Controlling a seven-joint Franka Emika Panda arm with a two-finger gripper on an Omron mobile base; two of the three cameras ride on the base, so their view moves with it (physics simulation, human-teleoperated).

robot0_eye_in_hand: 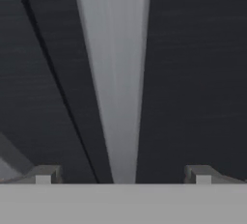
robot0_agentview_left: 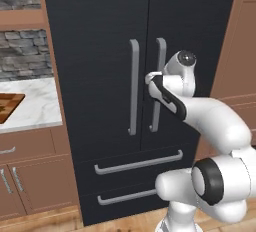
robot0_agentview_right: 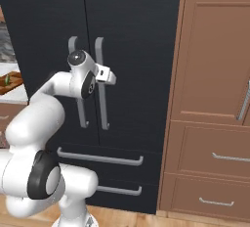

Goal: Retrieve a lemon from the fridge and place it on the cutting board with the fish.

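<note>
The black fridge [robot0_agentview_left: 100, 51] [robot0_agentview_right: 49, 15] stands with both doors closed, so the lemon is hidden. My gripper [robot0_agentview_left: 153, 79] [robot0_agentview_right: 104, 74] is pressed up to the right door's grey bar handle [robot0_agentview_left: 160, 56] [robot0_agentview_right: 100, 108]. In the hand view the handle [robot0_eye_in_hand: 116, 73] runs up between my fingertips [robot0_eye_in_hand: 46, 175], which are spread wide on either side of it; the gripper [robot0_eye_in_hand: 123, 175] is open. The checkered cutting board [robot0_agentview_left: 7, 107] [robot0_agentview_right: 12, 83] lies on the counter at the left, and the green fish [robot0_agentview_right: 7, 79] rests on it.
Two fridge drawers with bar handles [robot0_agentview_left: 137, 163] [robot0_agentview_right: 100, 158] sit below the doors. A marble counter [robot0_agentview_left: 32, 103] with a stone backsplash [robot0_agentview_left: 22, 51] lies to the left. Brown wooden cabinets [robot0_agentview_right: 215, 74] stand directly to the fridge's right.
</note>
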